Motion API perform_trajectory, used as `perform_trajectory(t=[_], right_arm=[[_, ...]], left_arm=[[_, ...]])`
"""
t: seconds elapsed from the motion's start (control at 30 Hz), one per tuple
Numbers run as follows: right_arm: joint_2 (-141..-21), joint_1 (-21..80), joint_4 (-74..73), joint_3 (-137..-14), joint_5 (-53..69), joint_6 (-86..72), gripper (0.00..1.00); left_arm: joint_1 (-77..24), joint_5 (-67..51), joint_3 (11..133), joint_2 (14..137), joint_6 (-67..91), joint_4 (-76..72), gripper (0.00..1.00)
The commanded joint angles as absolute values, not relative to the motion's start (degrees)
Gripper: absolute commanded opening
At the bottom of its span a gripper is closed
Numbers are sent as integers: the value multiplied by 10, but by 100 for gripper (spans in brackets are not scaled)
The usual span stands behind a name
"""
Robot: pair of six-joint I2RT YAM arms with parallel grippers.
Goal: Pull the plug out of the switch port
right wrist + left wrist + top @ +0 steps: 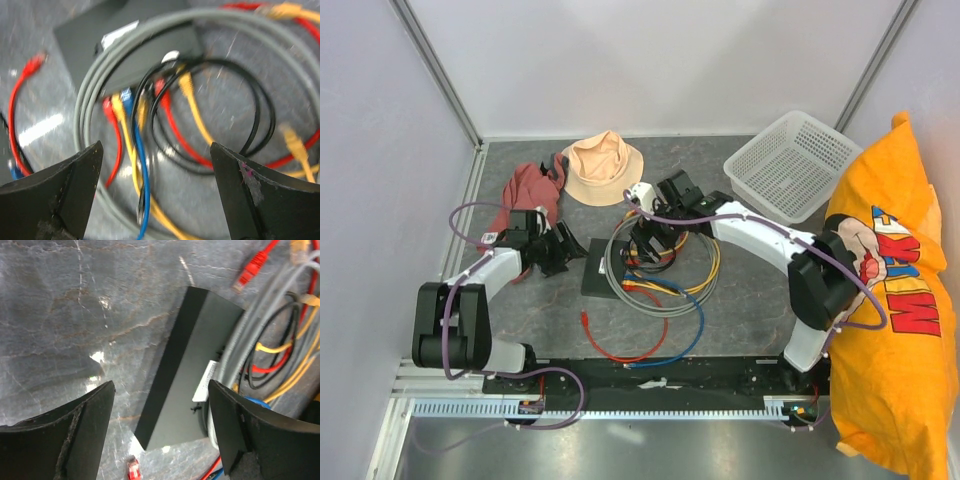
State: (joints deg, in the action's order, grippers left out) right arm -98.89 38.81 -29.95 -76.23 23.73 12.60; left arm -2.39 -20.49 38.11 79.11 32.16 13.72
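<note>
The switch [601, 272] is a flat matte black box on the table between the arms. It also shows in the left wrist view [187, 375] and, blurred, in the right wrist view [112, 37]. Several plugs sit along its port edge: red [107, 106], yellow [117, 103], blue [125, 95], another red [160, 88] and another yellow [185, 83]. My left gripper [561, 256] [161, 386] is open and empty just left of the switch. My right gripper [651, 238] [156, 147] is open and empty above the cables trailing from the plugs.
A grey cable coil [665, 300] and red, blue, yellow and black cables lie around the switch. A loose red plug [133, 469] lies by its corner. A peach hat [602, 168], red cloth [525, 190], white basket [792, 165] and orange bag [890, 300] ring the area.
</note>
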Motion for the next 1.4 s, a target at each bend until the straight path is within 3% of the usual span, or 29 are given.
perform_trajectory(t=[0.0, 0.23, 0.4, 0.53, 0.87, 1.1, 1.37], right_arm=[[-1048, 393, -237, -825, 200, 44, 96], [-1143, 392, -238, -886, 187, 74, 93], [-1150, 401, -236, -876, 185, 79, 93], [-1101, 387, -239, -848, 134, 77, 92], [-905, 304, -329, -752, 220, 173, 90], [-852, 358, -290, -685, 214, 212, 89], [-938, 475, -234, -680, 212, 264, 84]], left_arm=[[-28, -193, 404, 821, 343, 118, 82], [-27, -216, 401, 801, 369, 162, 80], [-27, -229, 394, 785, 370, 189, 81], [-27, -230, 396, 786, 372, 179, 81], [-27, -216, 390, 749, 374, 182, 81], [-29, -232, 356, 742, 386, 191, 83], [-29, -210, 298, 679, 407, 180, 83]])
